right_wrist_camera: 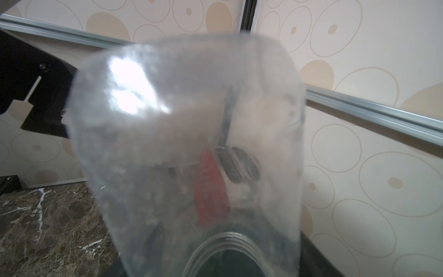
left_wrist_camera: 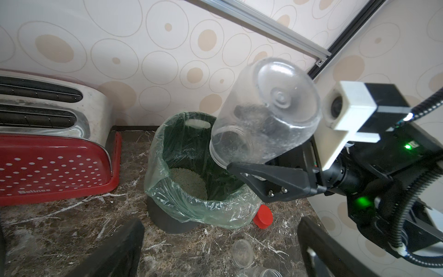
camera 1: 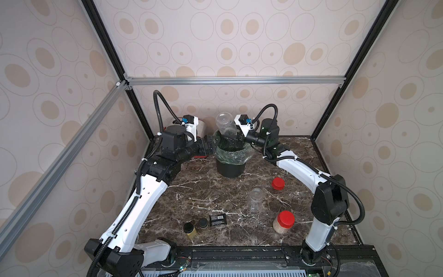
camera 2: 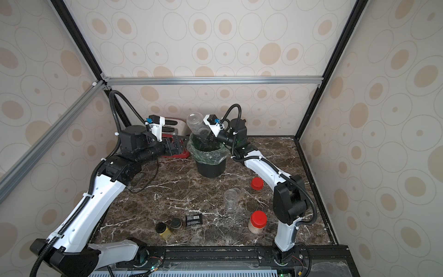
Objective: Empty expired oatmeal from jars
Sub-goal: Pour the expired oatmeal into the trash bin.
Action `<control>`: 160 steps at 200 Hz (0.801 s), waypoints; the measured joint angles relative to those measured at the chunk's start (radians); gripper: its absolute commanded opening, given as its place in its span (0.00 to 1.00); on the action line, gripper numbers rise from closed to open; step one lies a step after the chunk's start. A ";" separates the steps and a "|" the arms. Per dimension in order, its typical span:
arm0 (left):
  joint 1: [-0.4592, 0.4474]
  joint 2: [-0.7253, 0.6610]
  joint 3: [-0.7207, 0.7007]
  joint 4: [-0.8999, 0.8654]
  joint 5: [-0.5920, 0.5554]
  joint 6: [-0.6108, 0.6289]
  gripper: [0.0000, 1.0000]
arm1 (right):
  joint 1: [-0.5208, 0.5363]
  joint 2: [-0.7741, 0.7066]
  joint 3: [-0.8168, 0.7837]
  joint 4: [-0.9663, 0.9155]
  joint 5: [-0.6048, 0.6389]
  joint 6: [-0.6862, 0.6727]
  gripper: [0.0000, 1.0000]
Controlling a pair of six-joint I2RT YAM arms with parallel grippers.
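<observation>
Jar (left_wrist_camera: pixel 266 112) tilted mouth-down over lined bin (left_wrist_camera: pixel 167 221), your right gripper (camera 1: pixel 234 137) pinching its body. Oatmeal (left_wrist_camera: pixel 189 182) lies heaped at bin bottom. Your left gripper (camera 1: pixel 208 146) spread wide, holding nothing, just beside bin, near toaster (left_wrist_camera: pixel 48 115).

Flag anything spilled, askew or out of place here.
No clear spill: the oatmeal lies inside the lined bin, below the upended jar in the right gripper. A loose red lid and an open, empty jar sit apart on the table; pale specks could be marble veining.
</observation>
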 measured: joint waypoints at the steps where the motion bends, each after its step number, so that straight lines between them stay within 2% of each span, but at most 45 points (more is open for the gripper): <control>1: 0.000 0.000 0.000 0.000 0.001 0.000 0.99 | 0.000 0.000 0.000 -0.001 0.000 0.000 0.00; 46: 0.000 0.018 0.000 0.003 0.037 0.000 0.99 | 0.000 -0.004 0.028 -0.084 -0.031 -0.049 0.00; 109: 0.000 0.023 0.005 0.027 0.078 0.026 0.99 | 0.000 -0.004 0.022 -0.099 -0.047 -0.097 0.01; 160: -0.006 0.116 0.099 0.029 0.080 0.033 0.99 | 0.000 -0.003 0.018 -0.101 -0.075 -0.088 0.02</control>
